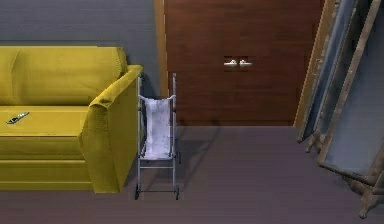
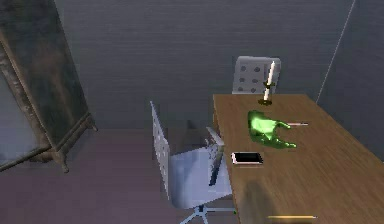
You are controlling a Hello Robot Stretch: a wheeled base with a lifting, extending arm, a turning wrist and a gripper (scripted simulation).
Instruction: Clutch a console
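Forward view: a mustard-yellow upholstered sofa (image 1: 60,110) takes up the left side, and a small slim dark object with pale marks (image 1: 18,117) lies flat on its seat cushion near the picture's left edge. Whether that is the console cannot be told at this size. Just beside the sofa's arm stands a thin metal frame stand with a white cloth bag (image 1: 157,135) hung in it, upright on the dark grey-purple floor (image 1: 250,170). Behind it is a reddish-brown wooden double door (image 1: 240,60) with two small metal handles (image 1: 238,63). A wooden cabinet with framed doors stands at the right.

The arm side view shows a light brown wooden counter (image 2: 320,170). On it a white candle in a dark holder (image 2: 268,85) stands upright near the far end. A green glass thing (image 2: 268,130) lies on its side at the middle. Near it, by the counter's left edge, lies a flat black rectangular slab with a pale edge (image 2: 247,158), which may equally be the console. A white swivel chair (image 2: 185,160) sits against that edge, and a second white chair (image 2: 255,72) is at the far end. A weathered grey wooden cabinet (image 2: 40,80) stands at the left. The state of the jaws cannot be told
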